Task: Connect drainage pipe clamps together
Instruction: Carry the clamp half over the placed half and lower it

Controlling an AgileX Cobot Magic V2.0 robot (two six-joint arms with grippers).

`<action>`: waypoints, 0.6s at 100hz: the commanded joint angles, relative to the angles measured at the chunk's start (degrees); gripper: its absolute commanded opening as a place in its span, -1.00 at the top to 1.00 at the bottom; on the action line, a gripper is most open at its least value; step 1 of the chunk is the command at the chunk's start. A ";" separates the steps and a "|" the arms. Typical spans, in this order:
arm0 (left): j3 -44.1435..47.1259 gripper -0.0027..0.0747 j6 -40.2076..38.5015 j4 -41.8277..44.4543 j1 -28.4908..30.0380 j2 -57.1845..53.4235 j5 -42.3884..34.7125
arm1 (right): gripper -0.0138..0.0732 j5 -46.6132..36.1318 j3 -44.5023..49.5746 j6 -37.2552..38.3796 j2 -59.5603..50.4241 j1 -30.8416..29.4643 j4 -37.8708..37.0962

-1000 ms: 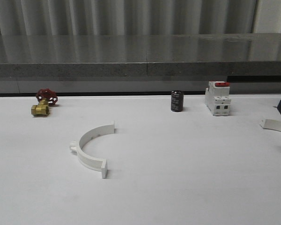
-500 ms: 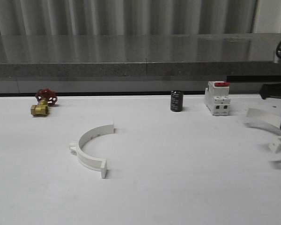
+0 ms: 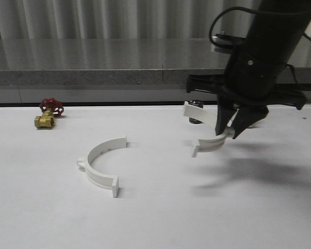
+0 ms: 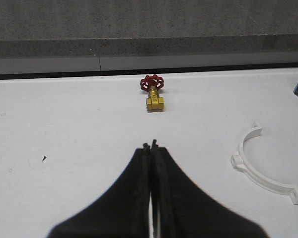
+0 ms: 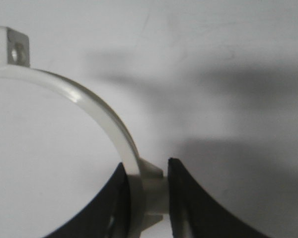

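Note:
One white half-ring clamp (image 3: 101,165) lies flat on the white table left of centre, its open side facing right; the left wrist view has it as well (image 4: 260,165). My right gripper (image 3: 233,126) hangs above the table right of centre, shut on the second clamp (image 3: 210,130) at its outer tab, and the arc hangs clear of the surface. In the right wrist view this held clamp (image 5: 97,106) curves away from the fingers (image 5: 184,198), ending in a flat flange with a hole. My left gripper (image 4: 151,145) is shut with nothing in it, well left of the lying clamp.
A brass valve with a red handwheel (image 3: 49,113) sits at the far left, near the table's back edge. A black cylinder (image 3: 195,105) stands behind the held clamp, mostly hidden by it. A grey ledge (image 3: 93,78) runs along the back.
My right arm has swept in from the right edge towards the table's middle, carrying the second clamp lifted off the surface. It now hides the white breaker. The lying clamp has not moved.

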 commanded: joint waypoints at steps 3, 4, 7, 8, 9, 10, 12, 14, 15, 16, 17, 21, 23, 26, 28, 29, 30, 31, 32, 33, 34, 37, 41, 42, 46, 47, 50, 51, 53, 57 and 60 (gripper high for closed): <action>-1.66 0.98 0.04 0.58 0.20 0.16 -4.21 | 0.43 0.54 -3.73 8.28 -0.38 3.44 -6.60; -1.66 0.98 0.04 0.58 0.20 0.16 -4.21 | 0.43 0.72 -4.12 9.25 -0.07 3.66 -7.36; -1.66 0.98 0.04 0.58 0.20 0.16 -4.21 | 0.43 1.73 -4.90 11.03 0.73 4.75 -8.72; -1.66 0.98 0.04 0.58 0.20 0.16 -4.21 | 0.43 1.93 -5.33 11.44 0.92 4.97 -9.35; -1.66 0.98 0.04 0.58 0.20 0.16 -4.21 | 0.43 2.16 -5.54 12.19 1.27 5.19 -9.67; -1.66 0.98 0.04 0.58 0.20 0.16 -4.21 | 0.43 2.65 -5.76 12.53 1.48 5.62 -9.96; -1.66 0.98 0.04 0.58 0.20 0.16 -4.21 | 0.43 3.35 -6.43 13.44 2.08 6.26 -10.80; -1.66 0.98 0.04 0.58 0.20 0.16 -4.21 | 0.43 3.99 -7.11 14.19 2.68 6.88 -11.49; -1.66 0.98 0.04 0.58 0.20 0.16 -4.21 | 0.43 4.20 -7.58 14.45 2.86 7.09 -11.92; -1.66 0.98 0.04 0.58 0.20 0.16 -4.21 | 0.43 4.39 -7.82 14.92 3.05 7.29 -12.07; -1.66 0.98 0.04 0.58 0.20 0.16 -4.21 | 0.43 4.70 -8.04 15.10 3.46 7.68 -12.25; -1.66 0.98 0.04 0.58 0.20 0.16 -4.21 | 0.43 5.44 -9.44 16.22 4.62 8.78 -13.17; -1.66 0.98 0.04 0.58 0.20 0.16 -4.21 | 0.43 5.55 -10.15 16.69 5.14 9.11 -13.43; -1.66 0.98 0.04 0.58 0.20 0.16 -4.21 | 0.43 5.85 -11.03 17.32 5.80 9.89 -13.68; -1.66 0.98 0.04 0.58 0.20 0.16 -4.21 | 0.43 5.86 -11.66 17.70 6.33 10.30 -13.68; -1.66 0.98 0.04 0.58 0.20 0.16 -4.21 | 0.43 5.92 -12.09 17.79 6.52 10.45 -13.79; -1.66 0.98 0.04 0.58 0.20 0.16 -4.21 | 0.43 5.91 -12.32 17.94 6.78 10.59 -13.77; -1.66 0.98 0.04 0.58 0.20 0.16 -4.21 | 0.43 6.04 -12.54 18.02 6.78 10.72 -13.77; -1.66 0.98 0.04 0.58 0.20 0.16 -4.21 | 0.43 6.07 -12.93 18.13 7.18 10.96 -13.77; -1.66 0.98 0.04 0.58 0.20 0.16 -4.21 | 0.43 6.06 -13.13 18.21 7.38 11.22 -13.77; -1.66 0.98 0.04 0.58 0.20 0.16 -4.21 | 0.43 6.18 -13.52 18.32 7.54 11.22 -13.77; -1.66 0.98 0.04 0.58 0.20 0.16 -4.21 | 0.43 6.35 -14.33 18.63 8.21 11.77 -13.83; -1.66 0.98 0.04 0.58 0.20 0.16 -4.21 | 0.43 6.82 -15.49 18.98 8.97 12.30 -14.00; -1.66 0.98 0.04 0.58 0.20 0.16 -4.21 | 0.43 6.94 -15.68 19.04 9.29 12.57 -14.02; -1.66 0.98 0.04 0.58 0.20 0.16 -4.21 | 0.43 7.63 -16.83 19.39 10.20 12.98 -14.28; -1.66 0.98 0.04 0.58 0.20 0.16 -4.21 | 0.43 7.87 -17.01 19.44 10.33 13.14 -14.37; -1.66 0.98 0.04 0.58 0.20 0.16 -4.21 | 0.43 8.21 -17.81 19.58 10.84 13.47 -14.52; -1.66 0.98 0.04 0.58 0.20 0.16 -4.21 | 0.43 8.27 -17.96 19.68 11.07 13.52 -14.58; -1.66 0.98 0.04 0.58 0.20 0.16 -4.21 | 0.43 8.45 -18.33 19.83 11.39 13.70 -14.58; -1.66 0.98 0.04 0.58 0.20 0.16 -4.21 | 0.43 8.50 -18.95 19.99 11.80 14.13 -14.70; -1.66 0.98 0.04 0.58 0.20 0.16 -4.21 | 0.43 8.59 -19.30 20.06 12.13 14.40 -14.70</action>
